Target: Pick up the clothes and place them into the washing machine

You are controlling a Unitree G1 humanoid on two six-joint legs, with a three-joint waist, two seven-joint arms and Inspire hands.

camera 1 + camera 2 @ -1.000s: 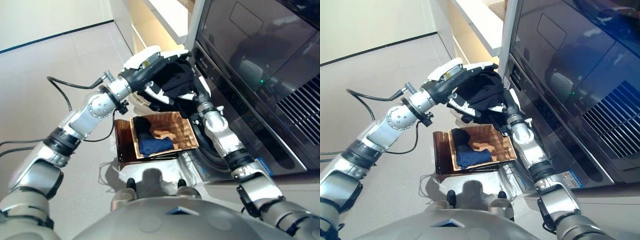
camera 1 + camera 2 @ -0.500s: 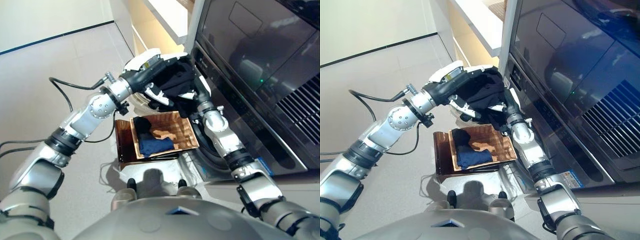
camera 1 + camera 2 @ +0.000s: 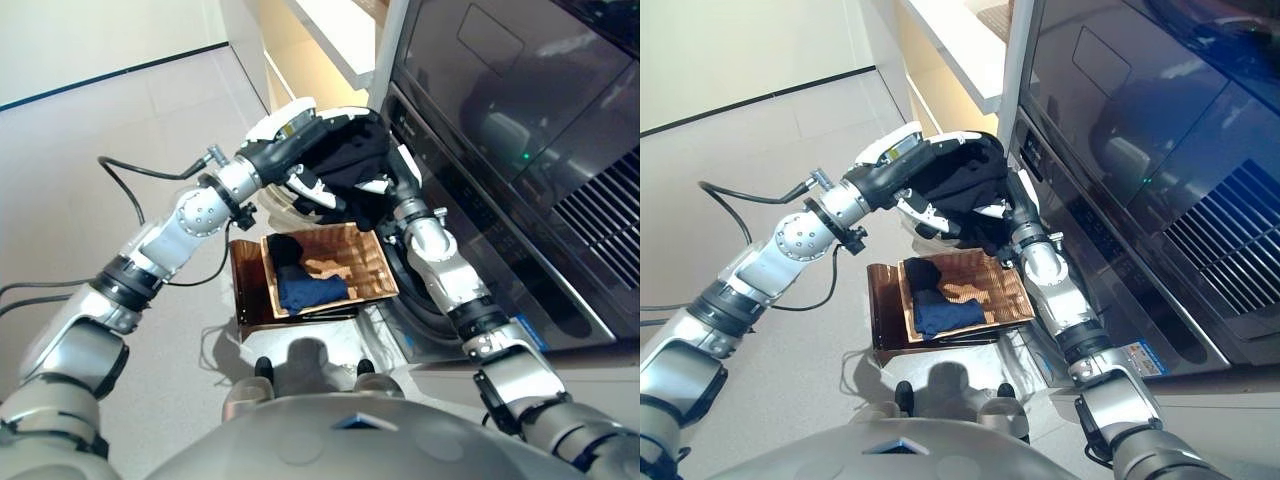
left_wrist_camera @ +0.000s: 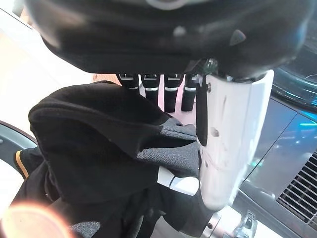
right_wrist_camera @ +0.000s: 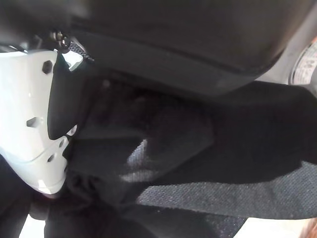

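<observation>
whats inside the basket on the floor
A dark blue garment and a black one lie in the wicker basket; whatever sits beneath them is covered.

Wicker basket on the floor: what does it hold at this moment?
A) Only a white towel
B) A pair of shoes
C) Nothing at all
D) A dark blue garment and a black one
D: the wicker basket holds a folded dark blue garment with a black garment beside it, while the right hand holds other dark clothing above.

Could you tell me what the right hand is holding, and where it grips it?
The right hand holds a bunched black garment from one side; the left hand is open around the other side.
</observation>
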